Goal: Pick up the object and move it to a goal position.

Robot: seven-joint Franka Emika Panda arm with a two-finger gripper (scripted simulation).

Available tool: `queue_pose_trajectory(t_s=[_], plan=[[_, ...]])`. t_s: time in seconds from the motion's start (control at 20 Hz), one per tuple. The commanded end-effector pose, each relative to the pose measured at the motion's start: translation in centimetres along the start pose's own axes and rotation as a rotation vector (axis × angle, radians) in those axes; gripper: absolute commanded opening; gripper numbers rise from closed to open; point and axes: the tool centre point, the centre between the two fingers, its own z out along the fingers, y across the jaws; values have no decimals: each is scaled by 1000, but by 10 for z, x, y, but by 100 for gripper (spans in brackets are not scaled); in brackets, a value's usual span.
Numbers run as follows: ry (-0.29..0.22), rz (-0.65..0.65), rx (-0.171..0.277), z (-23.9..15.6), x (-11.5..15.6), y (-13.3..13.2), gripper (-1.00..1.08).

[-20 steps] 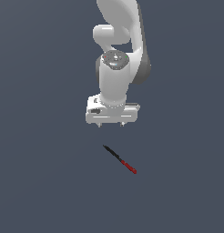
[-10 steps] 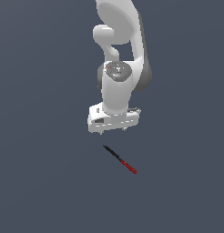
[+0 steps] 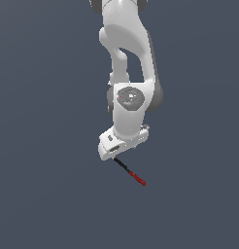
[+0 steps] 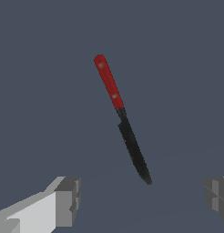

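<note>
The object is a thin stick-like tool, half black and half red. It lies flat on the dark grey floor. In the wrist view the tool lies between and beyond my two fingertips, its black end nearer them. My white gripper hangs low over the tool's black end and hides the tip of it. Its jaws stand wide apart and hold nothing. The fingers themselves are hidden under the hand in the exterior view.
The white arm rises above the gripper to the top of the exterior view. Nothing else shows on the floor.
The gripper has come down and turned, tilting toward the tool. Its hand now covers the tool's black tip. The tool has not moved.
</note>
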Motion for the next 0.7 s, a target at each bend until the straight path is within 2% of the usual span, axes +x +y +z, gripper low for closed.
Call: queue_pose_trajectory(t_s=[0.0,0.3,0.65], plan=[[1,-75,5,12,9,0,100],[7,-224,18,37,25,-1,100],[14,-330,29,56,36,-1,100]])
